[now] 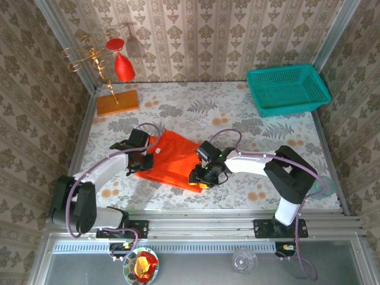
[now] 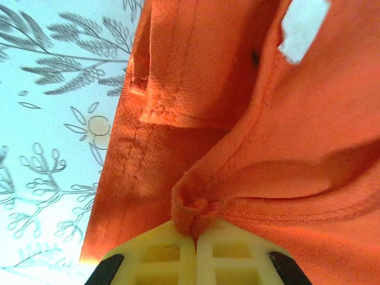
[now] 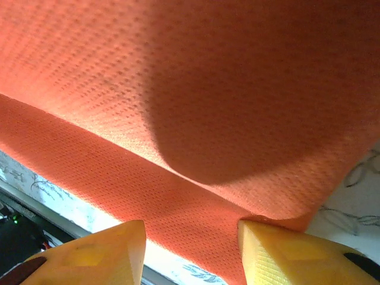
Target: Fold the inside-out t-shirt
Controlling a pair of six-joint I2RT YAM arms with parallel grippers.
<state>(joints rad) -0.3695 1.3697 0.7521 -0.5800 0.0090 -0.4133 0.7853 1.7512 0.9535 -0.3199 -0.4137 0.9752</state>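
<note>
The orange-red t-shirt (image 1: 172, 157) lies partly folded in the middle of the floral table. My left gripper (image 1: 141, 155) sits at its left edge, shut on a bunched fold of the cloth (image 2: 193, 208), its yellow fingers (image 2: 160, 255) pressed together under the hem. My right gripper (image 1: 202, 177) is at the shirt's front right corner. Its yellow fingers (image 3: 107, 249) stand wide apart, with a flat layer of the t-shirt (image 3: 196, 89) spread close above them and the right fingertip (image 3: 279, 243) touching the cloth's edge.
A teal basket (image 1: 287, 89) stands at the back right. An orange-brown wooden block (image 1: 117, 101) and a red ornament on a gold stand (image 1: 122, 65) are at the back left. The table's front edge and a metal rail (image 1: 196, 222) lie close in front of the right gripper.
</note>
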